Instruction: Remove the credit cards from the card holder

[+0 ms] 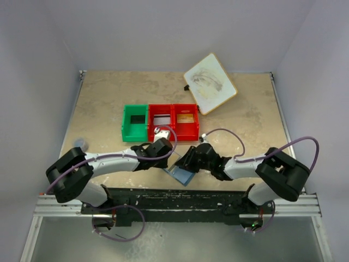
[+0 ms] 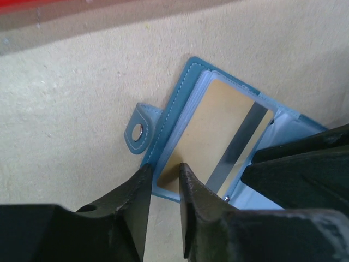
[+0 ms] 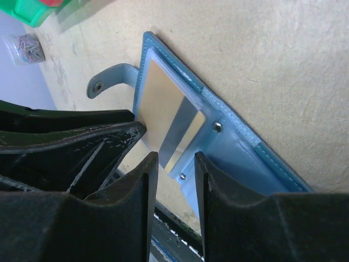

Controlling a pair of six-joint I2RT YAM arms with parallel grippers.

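Left gripper (image 2: 165, 173): jaws are standing narrow, straddling the near-left corner of the gold card; a slit is showing between the fingers, and I cannot tell whether they are pinching that corner.
Right gripper (image 3: 174, 158): jaws are standing somewhat wider, reaching in from the right over the holder's near edge, with the card's other near corner showing in the gap; I cannot tell whether it is clamping anything.
Credit card (image 2: 218, 136): gold with a grey stripe, lying face-up against a clear sleeve inside the holder, its near end appearing to reach the holder's edge.
Card holder (image 2: 163, 117): pale blue, lying open on the table (image 2: 71, 109), centred near its near edge between the two arms; its snap tab (image 2: 139, 128) is sticking out to the left.
Bins: a green bin (image 1: 124, 123) and two red bins (image 1: 173, 121) are sitting in a row just beyond; a grey-white card (image 1: 161, 118) and a tan card (image 1: 185, 117) are lying in the red ones.
Board (image 1: 210, 83): white, wood-rimmed, lying far right.
Step in hand: judging by this, the last card is being taken hold of for removal.
Next move: it is calling for a firm pinch on the corner and a pull along the sleeve, with the holder kept from sliding.
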